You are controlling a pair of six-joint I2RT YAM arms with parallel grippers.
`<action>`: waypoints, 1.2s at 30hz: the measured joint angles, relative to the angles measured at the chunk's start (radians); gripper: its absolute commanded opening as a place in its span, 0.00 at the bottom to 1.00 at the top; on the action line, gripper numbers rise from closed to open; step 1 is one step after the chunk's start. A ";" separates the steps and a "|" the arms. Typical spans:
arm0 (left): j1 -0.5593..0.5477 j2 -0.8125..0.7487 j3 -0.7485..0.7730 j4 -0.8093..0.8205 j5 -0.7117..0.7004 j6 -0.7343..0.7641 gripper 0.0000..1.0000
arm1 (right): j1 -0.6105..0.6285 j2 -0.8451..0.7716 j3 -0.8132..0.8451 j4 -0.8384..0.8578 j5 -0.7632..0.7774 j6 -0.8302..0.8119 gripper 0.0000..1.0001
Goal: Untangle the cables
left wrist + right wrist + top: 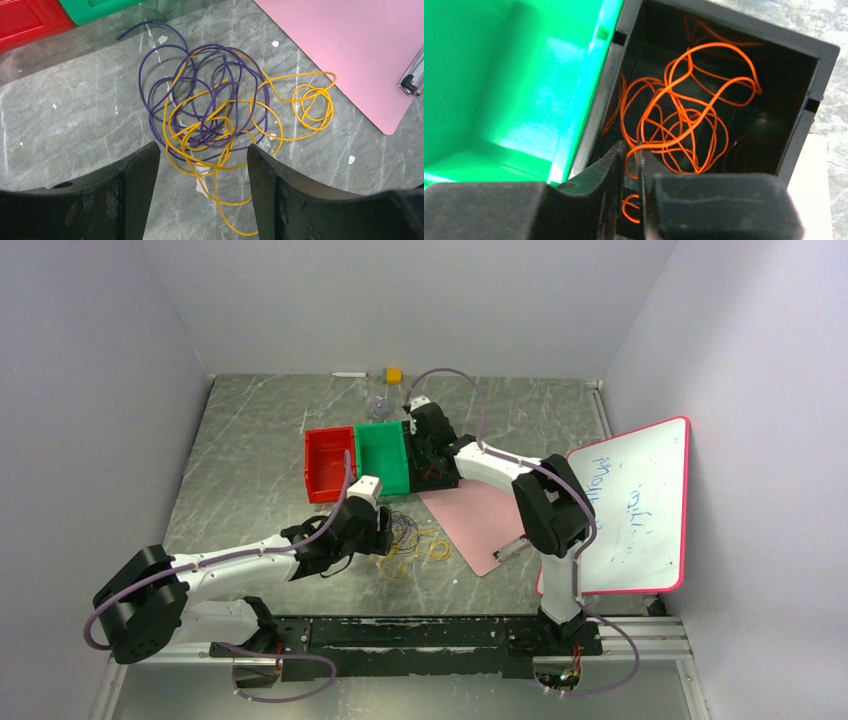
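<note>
Lying in a loose knot on the table [65, 115], the purple and yellow cables [215, 120] sit just ahead of the left gripper [202, 149], whose jaws stand wide apart and grip nothing. An orange cable [684, 115] is heaped inside the black bin [774, 75], next to the green bin [514, 75]. The right gripper [630, 147] hangs over it, jaws nearly together with an orange strand in the slit; pinched or let go, I cannot tell.

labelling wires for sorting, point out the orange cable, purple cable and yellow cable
orange cable [719, 45]: right wrist view, top of its big loop
purple cable [215, 46]: left wrist view, top of its loops
yellow cable [300, 75]: left wrist view, strand above small coil
</note>
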 measured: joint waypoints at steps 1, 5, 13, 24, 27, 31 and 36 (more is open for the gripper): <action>0.000 0.000 0.000 0.000 0.000 0.000 0.70 | 0.000 0.000 -0.005 -0.002 -0.001 -0.002 0.31; 0.000 0.006 0.000 0.000 0.000 0.000 0.73 | -0.004 -0.019 -0.017 -0.031 0.002 -0.011 0.47; 0.000 0.012 0.000 0.006 0.001 0.000 0.75 | -0.026 -0.230 -0.068 -0.061 0.002 0.008 0.60; 0.000 0.062 0.002 0.025 0.019 0.001 0.72 | -0.087 -0.468 -0.295 -0.068 0.029 0.149 0.59; 0.000 0.074 0.011 0.026 0.021 0.001 0.72 | -0.110 -0.476 -0.352 -0.079 0.022 0.209 0.57; 0.000 0.076 0.014 0.031 0.024 0.000 0.71 | -0.121 -0.480 -0.422 -0.085 -0.002 0.288 0.53; 0.000 0.088 0.031 0.031 0.027 0.000 0.70 | -0.123 -0.478 -0.448 -0.087 -0.028 0.344 0.47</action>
